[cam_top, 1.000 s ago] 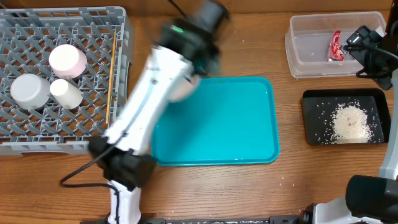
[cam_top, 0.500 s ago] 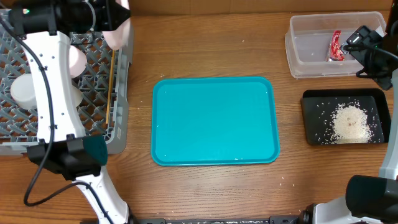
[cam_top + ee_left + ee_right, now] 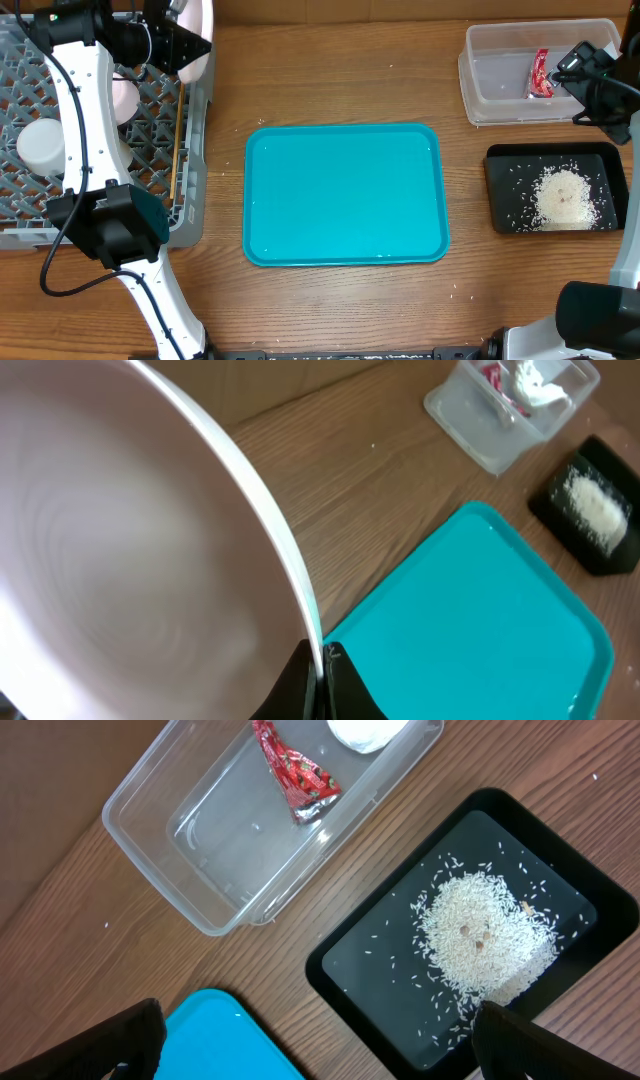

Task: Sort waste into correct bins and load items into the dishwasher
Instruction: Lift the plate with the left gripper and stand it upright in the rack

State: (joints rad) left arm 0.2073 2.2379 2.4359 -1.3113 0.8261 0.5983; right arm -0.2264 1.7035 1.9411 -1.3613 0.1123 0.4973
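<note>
Plate (image 3: 130,560), white, on edge, pinched in my left pincer (image 3: 320,670) over rack (image 3: 30,230) far right corner. White bowl (image 3: 40,145), chopsticks (image 3: 178,140) in rack. Well right of rack: red wrapper (image 3: 295,775), napkin (image 3: 365,730) in tub (image 3: 220,925); rice (image 3: 485,945) in black tray (image 3: 350,980).

Overall light: bright, even and diffuse in all three of your views; shadows are soft-edged.
Overhead shadows: a thin dark rim under the teal tray (image 3: 345,195), and a faint one beside the left arm (image 3: 85,120).
Overhead sharpness: crisp from edge to edge.
Left wrist focus: the large white plate (image 3: 130,540), just above your left fingers (image 3: 355,698), is blurred to a milky pink-grey; its rim shows as a bright line.
Left fingers: near black, detail lost.
Left wrist background: table wood (image 3: 330,500) beyond the fingers is acceptably sharp.
Right wrist focus: the clear tub (image 3: 230,840) and black tray (image 3: 400,980), ahead of your right fingers (image 3: 105,1045), are sharp.
Right fingers: dark and blurred at both lower corners.
Glare: small glints on the tub walls; dull sheen on the black tray floor.
</note>
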